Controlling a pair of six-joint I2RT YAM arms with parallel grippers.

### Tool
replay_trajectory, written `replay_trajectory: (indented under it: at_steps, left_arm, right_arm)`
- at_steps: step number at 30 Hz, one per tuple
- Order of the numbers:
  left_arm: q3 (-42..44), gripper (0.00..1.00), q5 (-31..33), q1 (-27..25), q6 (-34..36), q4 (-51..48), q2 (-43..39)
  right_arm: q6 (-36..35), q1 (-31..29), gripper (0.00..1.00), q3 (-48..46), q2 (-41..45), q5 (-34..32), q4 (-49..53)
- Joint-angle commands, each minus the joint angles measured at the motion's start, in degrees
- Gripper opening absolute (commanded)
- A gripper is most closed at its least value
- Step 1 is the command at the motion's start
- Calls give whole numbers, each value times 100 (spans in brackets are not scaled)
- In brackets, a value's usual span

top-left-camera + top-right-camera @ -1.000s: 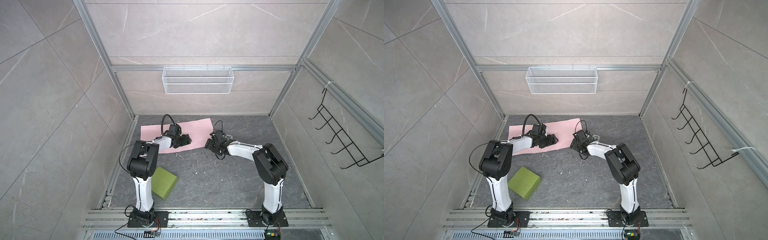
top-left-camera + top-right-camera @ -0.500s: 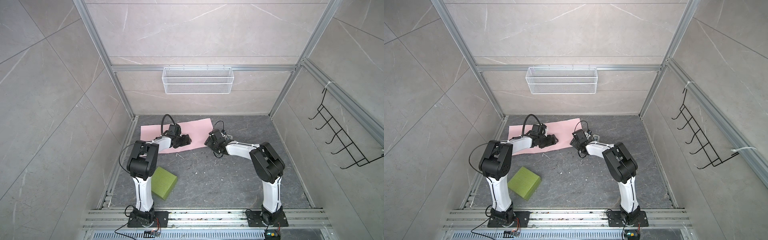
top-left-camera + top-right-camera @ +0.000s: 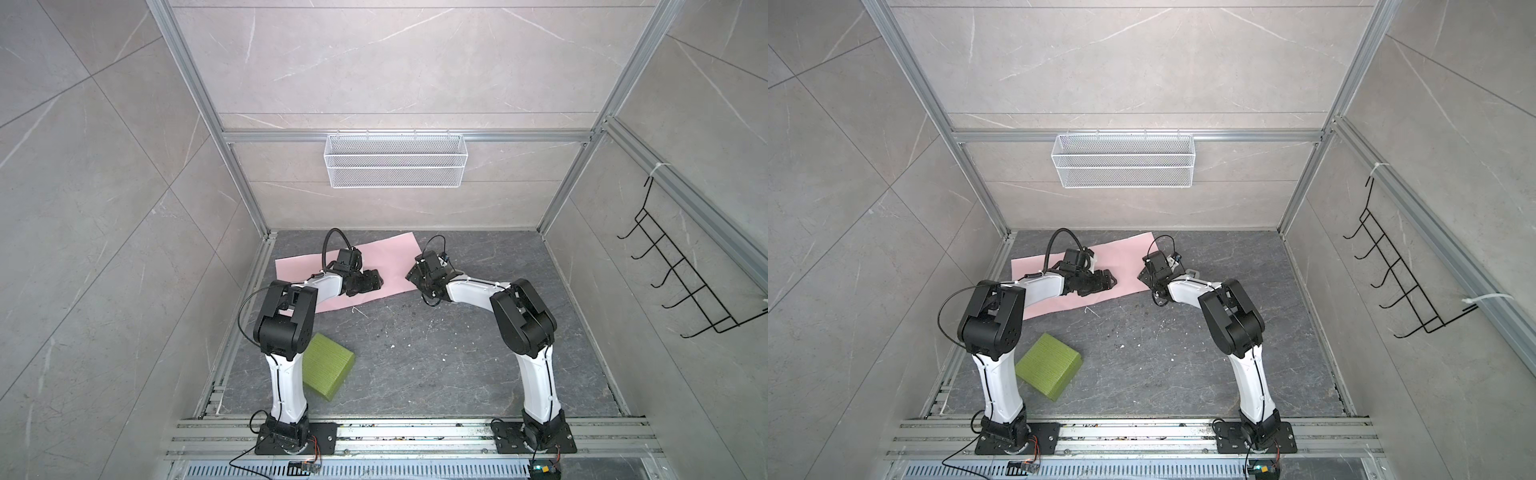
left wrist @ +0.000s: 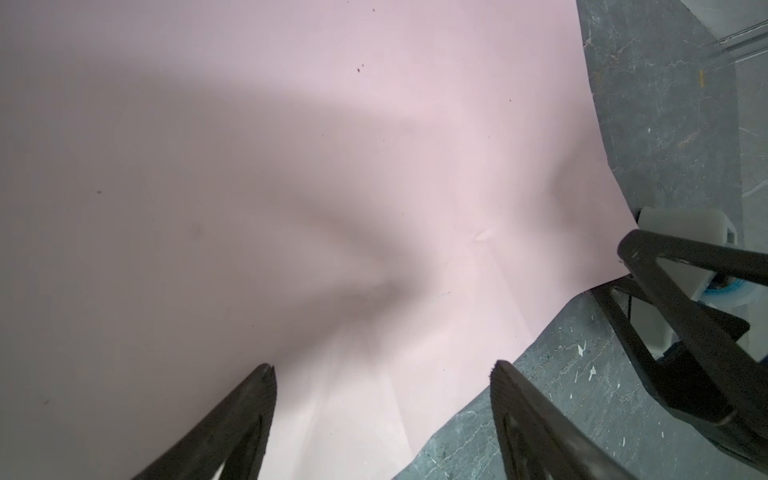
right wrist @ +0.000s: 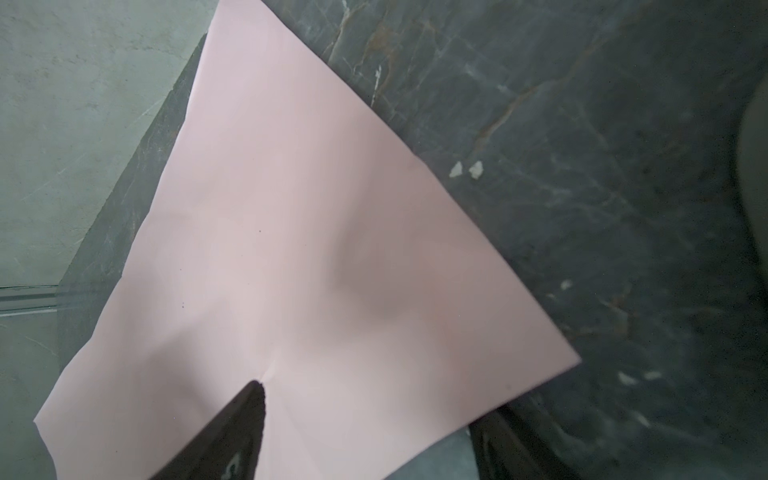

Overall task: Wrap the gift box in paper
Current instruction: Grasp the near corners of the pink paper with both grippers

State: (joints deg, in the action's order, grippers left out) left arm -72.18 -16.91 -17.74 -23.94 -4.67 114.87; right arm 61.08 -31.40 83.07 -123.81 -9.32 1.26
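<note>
Both top views: box (image 3: 328, 365) (image 3: 1048, 365) lies flat on floor (image 3: 415, 353) by L arm (image 3: 286, 374) base, a corner toward us, well apart from both grippers. We see L arm and R arm (image 3: 536, 374) with elbows raised, forearms low, reaching fwd and inward. Paper (image 3: 386, 257) (image 3: 1121, 257), pink side up, lies farther back, long axis L-R, right end slightly farther. L gripper (image 3: 370, 280) (image 4: 381, 365) hangs over its near edge, jaws spread, nothing btwn. R gripper (image 3: 411, 275) (image 5: 368, 403) sits at the right short edge, jaws spread astride the near long edge by the corner.
</note>
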Motion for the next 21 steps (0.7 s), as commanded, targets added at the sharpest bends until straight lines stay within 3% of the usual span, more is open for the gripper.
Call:
replay_trajectory:
  at_steps: [1, 11, 21]
  left_arm:
    - [91, 83, -140, -4, 144, -220, -70]
    - [90, 84, -142, -3, 182, -241, -35]
    - [47, 84, -146, -5, 206, -333, -68]
  right_arm:
    - [-96, 45, 75, 197, -161, -29, -3]
    - [-1055, 267, 54, 198, -220, 112, -512]
    - [-1692, 498, 12, 573, -383, 597, -507]
